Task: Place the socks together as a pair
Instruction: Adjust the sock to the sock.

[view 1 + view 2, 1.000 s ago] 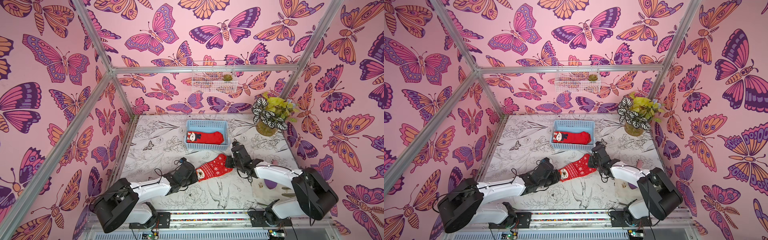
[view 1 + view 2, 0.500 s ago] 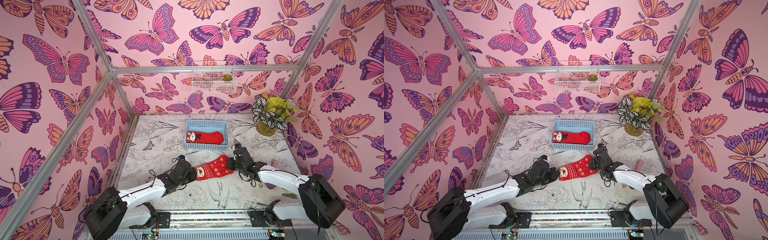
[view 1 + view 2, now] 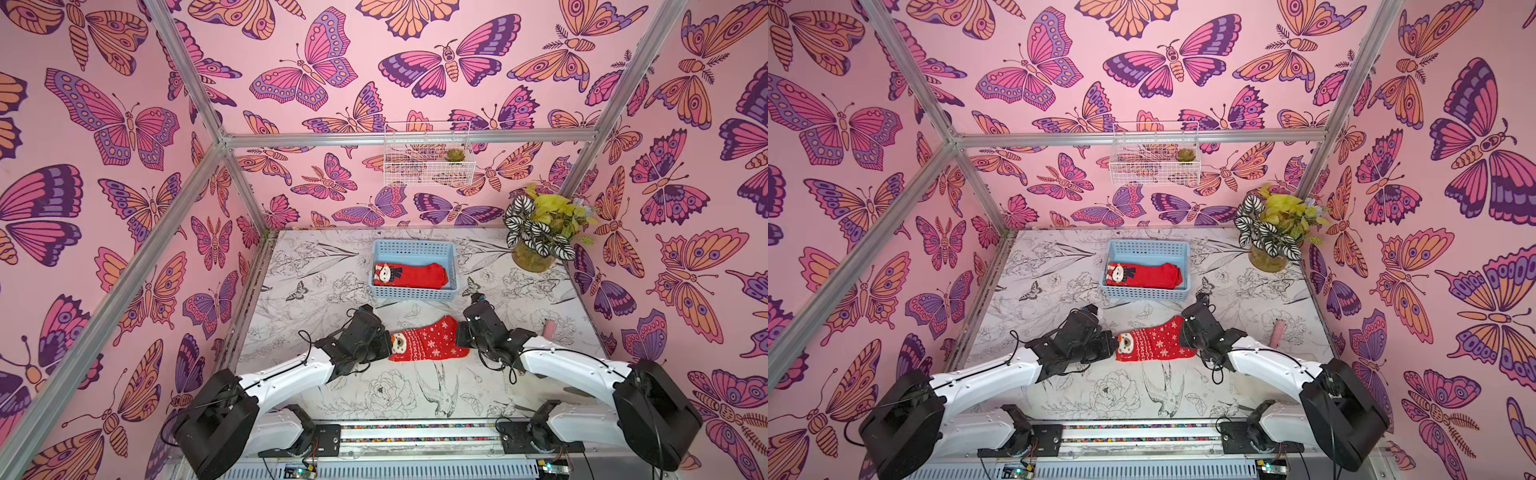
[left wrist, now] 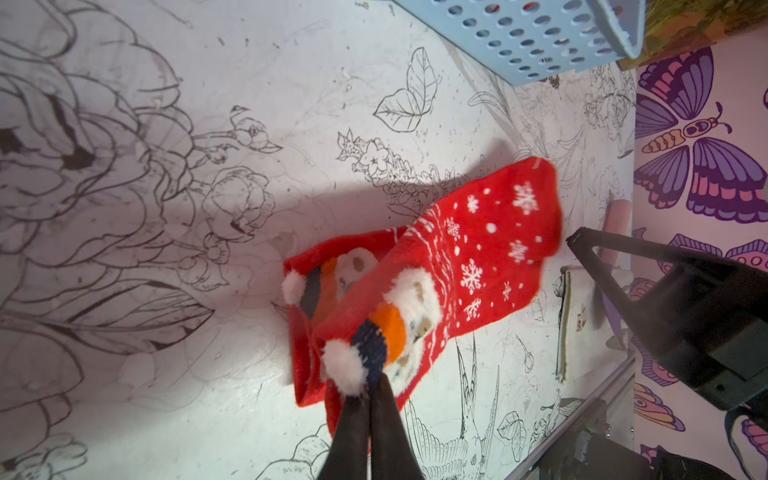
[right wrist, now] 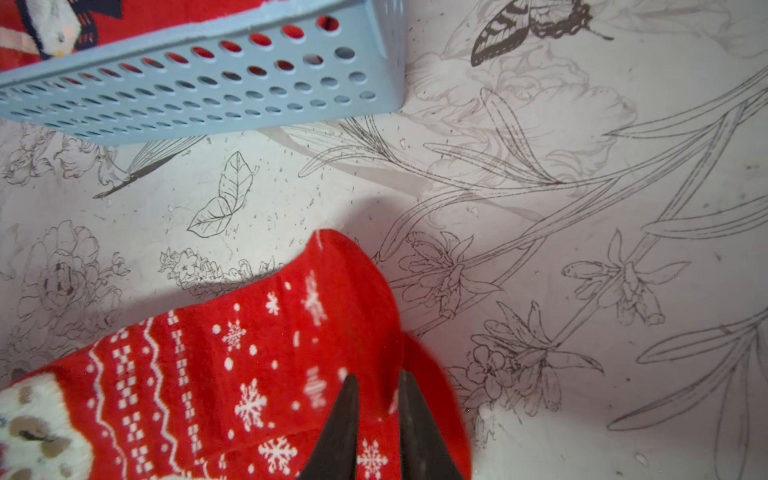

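Two red socks lie stacked near the middle of the table [image 3: 332, 270], nearer than the blue basket [image 3: 415, 246] and between the two arms. The upper snowflake sock [image 3: 428, 343] runs left to right, with its animal-face cuff to the left and its toe to the right. The left wrist view shows a lower sock [image 4: 305, 361] with a like face cuff flat on the table beneath it, its cuff end offset from the one above. The left gripper [image 4: 370, 395] has its jaws closed tight on the pom-pom edge of the upper sock's cuff, and that cuff is raised off the lower sock. The right gripper [image 5: 378, 380] is at the toe end with its jaws standing a narrow way apart. Red fabric shows between them, but whether they touch it cannot be told. In both top views a plain red sock [image 3: 1144, 276] with a white face cuff lies inside the basket, cuff to the left, along the near wall. Whether a second sock lies under it cannot be told. A potted plant [image 3: 536, 237] stands at the far right corner of the table, well apart from the socks.
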`<state>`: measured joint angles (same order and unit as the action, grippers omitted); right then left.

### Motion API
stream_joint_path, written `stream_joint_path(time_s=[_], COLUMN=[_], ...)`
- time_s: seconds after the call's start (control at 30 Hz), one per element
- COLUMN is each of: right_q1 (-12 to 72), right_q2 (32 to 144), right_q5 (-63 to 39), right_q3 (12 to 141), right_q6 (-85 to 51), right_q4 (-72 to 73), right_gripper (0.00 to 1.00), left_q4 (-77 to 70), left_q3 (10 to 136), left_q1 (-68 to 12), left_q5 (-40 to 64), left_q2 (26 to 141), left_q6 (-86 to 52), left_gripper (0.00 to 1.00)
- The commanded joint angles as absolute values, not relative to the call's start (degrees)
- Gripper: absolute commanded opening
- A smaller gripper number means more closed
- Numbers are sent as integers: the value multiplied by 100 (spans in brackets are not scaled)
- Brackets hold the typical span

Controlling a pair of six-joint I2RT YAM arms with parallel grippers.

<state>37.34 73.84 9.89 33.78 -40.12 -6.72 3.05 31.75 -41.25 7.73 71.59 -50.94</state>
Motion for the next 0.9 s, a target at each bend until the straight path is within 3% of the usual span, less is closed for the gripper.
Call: stream_joint_path(time_s=[0.0, 0.17, 0.87], right_q1=[3425, 3062, 3032], right_q2=[7579, 7720, 9384], right_q5=[1037, 647, 167], right_q3=[3677, 3745, 4147], right_q6=[-3788, -3676, -3635], right_q4=[-898, -526, 355], right_gripper=[23, 30, 30], left_q4=[510, 544, 549], left_q3=[3303, 3294, 3173], left_q1=[-4087, -4044, -4025], left_q5=[891, 817, 880], left_q2=[7233, 7403, 7462], left_q6=[-4735, -4659, -4737], left_gripper=[0, 0, 0])
